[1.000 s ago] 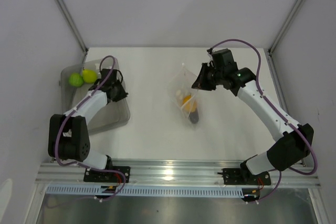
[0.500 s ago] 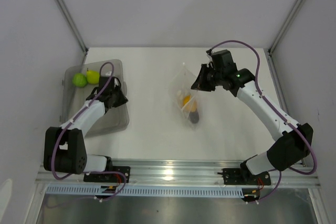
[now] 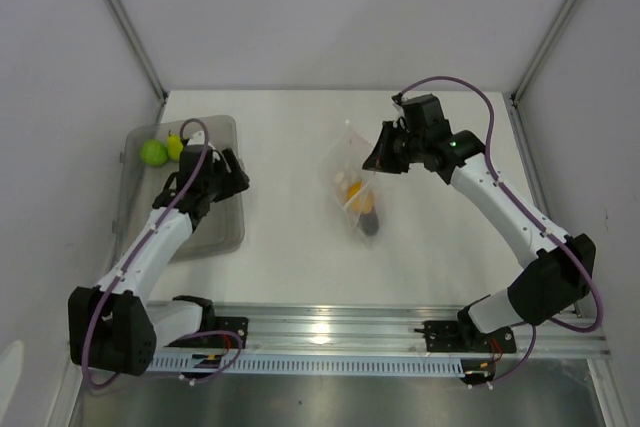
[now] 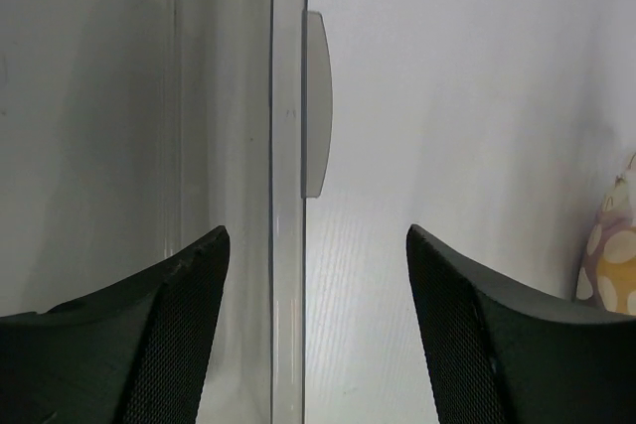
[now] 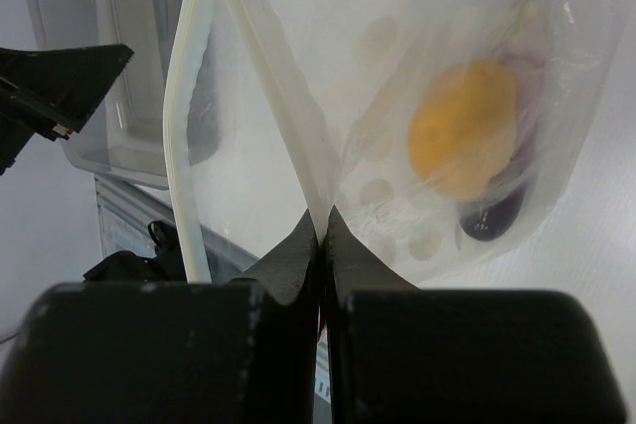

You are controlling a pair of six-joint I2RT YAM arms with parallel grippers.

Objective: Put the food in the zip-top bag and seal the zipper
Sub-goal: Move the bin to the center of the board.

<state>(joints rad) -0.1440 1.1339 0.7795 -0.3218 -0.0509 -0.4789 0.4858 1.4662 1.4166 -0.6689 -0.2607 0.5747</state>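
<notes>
Clear floppy zip-top bag [image 3: 347,165], orange fruit [image 5: 462,126] and eggplant [image 5: 492,220] inside, right gripper [image 5: 323,223] pinching its rim, left gripper [image 4: 316,237] spread

This is a robotics lab test cell, not a home or a shop. A bare white table [image 3: 300,137] is boxed in by plain pale panels [image 3: 330,17] behind it and on both sides, held by slanting metal posts [image 3: 125,22] at its far corners. Along the table's near edge runs an aluminium rail [image 3: 330,325] with two white-and-black robot arms [image 3: 160,237] bolted to it. Just in front of the rail is a slotted cable duct [image 3: 330,363]. Purple cables [image 3: 450,78] loop along each arm. The things on the table are props: toy fruit [image 3: 153,152] in a grey plastic bin [image 3: 225,232] at its left side, and more in a clear bag [image 3: 345,162] near its middle.
</notes>
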